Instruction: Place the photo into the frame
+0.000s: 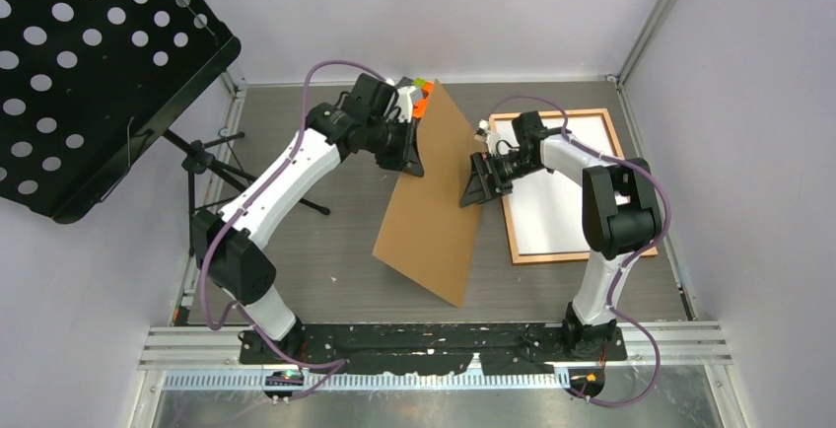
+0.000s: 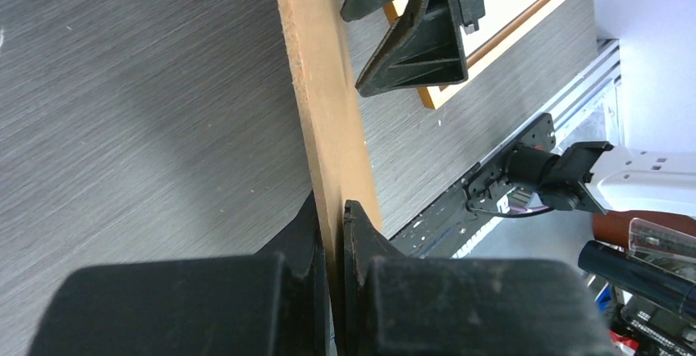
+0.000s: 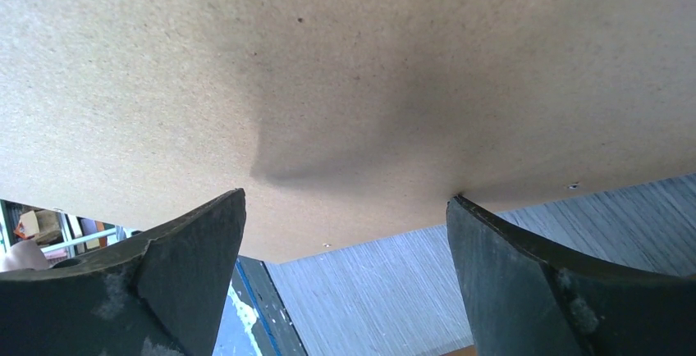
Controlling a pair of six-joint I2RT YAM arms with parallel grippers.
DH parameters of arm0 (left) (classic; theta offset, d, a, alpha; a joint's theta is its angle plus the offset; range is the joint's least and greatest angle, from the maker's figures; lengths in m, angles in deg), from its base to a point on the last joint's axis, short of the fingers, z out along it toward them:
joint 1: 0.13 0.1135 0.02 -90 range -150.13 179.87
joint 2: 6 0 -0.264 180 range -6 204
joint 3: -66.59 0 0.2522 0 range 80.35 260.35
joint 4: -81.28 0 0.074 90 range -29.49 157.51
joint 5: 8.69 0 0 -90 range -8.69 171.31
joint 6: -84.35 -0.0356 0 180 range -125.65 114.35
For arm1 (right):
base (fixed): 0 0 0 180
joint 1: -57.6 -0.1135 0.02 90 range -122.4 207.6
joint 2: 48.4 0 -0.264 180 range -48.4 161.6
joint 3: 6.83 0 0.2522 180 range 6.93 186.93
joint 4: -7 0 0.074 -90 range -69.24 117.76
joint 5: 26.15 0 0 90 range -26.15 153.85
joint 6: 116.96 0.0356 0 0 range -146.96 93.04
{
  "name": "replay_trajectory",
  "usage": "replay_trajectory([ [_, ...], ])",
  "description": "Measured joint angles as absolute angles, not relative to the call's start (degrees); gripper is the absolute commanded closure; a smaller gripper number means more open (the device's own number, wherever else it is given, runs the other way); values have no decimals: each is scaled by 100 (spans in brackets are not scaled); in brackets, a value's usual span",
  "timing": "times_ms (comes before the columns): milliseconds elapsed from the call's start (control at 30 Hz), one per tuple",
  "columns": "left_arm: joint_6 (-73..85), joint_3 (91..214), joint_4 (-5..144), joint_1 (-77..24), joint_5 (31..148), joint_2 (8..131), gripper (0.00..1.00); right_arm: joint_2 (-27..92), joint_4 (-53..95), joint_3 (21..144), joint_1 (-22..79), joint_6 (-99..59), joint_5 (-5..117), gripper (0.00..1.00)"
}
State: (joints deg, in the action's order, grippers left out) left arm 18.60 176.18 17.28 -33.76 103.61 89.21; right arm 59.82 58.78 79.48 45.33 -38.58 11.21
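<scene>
Robotics lab, enclosed test cell. We record: plain pale walls on three sides; grey wood-grain table; aluminium rails at the near edge, left arm and right arm bolted there, cables trailing; black perforated stand on a tripod, left.

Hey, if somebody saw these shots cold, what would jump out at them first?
The brown backing board stands tilted in the middle of the table, one edge pinched in the left gripper. The right gripper faces its other side with its jaws open. To the right the frame lies flat, white inside, and a black perforated music stand fills the upper left corner.
</scene>
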Motion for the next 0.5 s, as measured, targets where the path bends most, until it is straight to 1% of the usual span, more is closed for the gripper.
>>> replay_trajectory([
  [233,1637,17705,1507,-3352,10123,8908,100,5982,5867,7951,4531,-3858,1092,1],
  [500,1195,17821,1017,-3024,9778,8629,100,5982,5858,8099,4531,-3740,966,2],
])
